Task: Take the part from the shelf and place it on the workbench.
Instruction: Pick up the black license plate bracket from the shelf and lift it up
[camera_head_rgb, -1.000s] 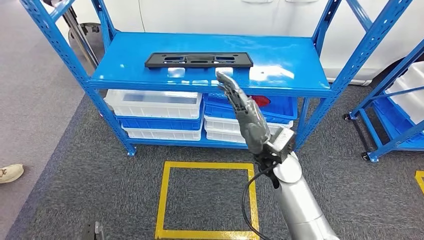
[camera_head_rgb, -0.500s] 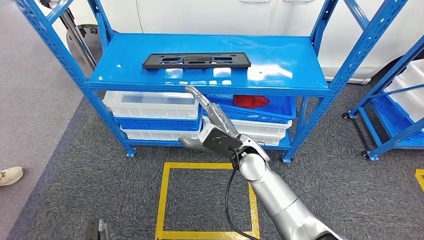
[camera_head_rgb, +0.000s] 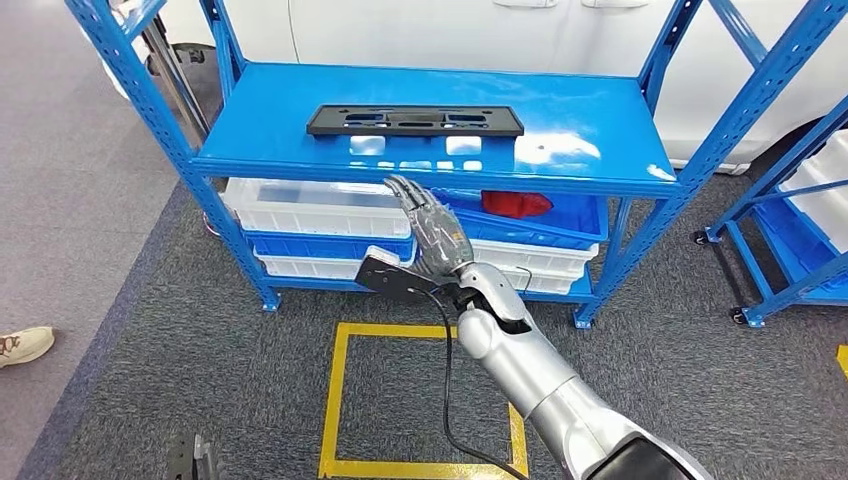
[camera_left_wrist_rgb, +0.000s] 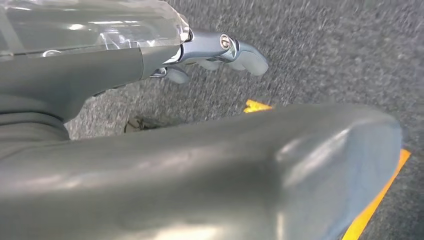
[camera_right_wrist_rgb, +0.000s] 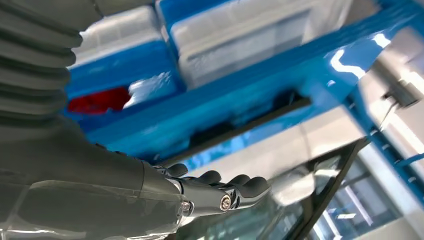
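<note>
The long black plastic part (camera_head_rgb: 414, 120) lies flat on the top deck of the blue shelf (camera_head_rgb: 290, 125), near its middle. My right hand (camera_head_rgb: 430, 232) is raised in front of the shelf, fingers stretched out and apart, their tips just under the deck's front edge and below the part. It holds nothing. In the right wrist view the right hand (camera_right_wrist_rgb: 150, 195) reaches toward the shelf, where the part (camera_right_wrist_rgb: 235, 127) appears as a dark strip. My left hand (camera_left_wrist_rgb: 150, 150) hangs over the grey carpet with nothing in it, its fingers (camera_left_wrist_rgb: 235, 50) loosely bent.
White and blue bins (camera_head_rgb: 310, 205) are stacked under the top deck; one blue bin holds a red item (camera_head_rgb: 515, 204). A yellow taped square (camera_head_rgb: 335, 400) marks the carpet before the shelf. Another blue rack (camera_head_rgb: 800, 230) stands at the right. A person's shoe (camera_head_rgb: 22, 345) is at the far left.
My right hand has dropped from the deck's front edge near the part, swung low and turned, and now points up again just under the edge. The camera has shifted slightly.
</note>
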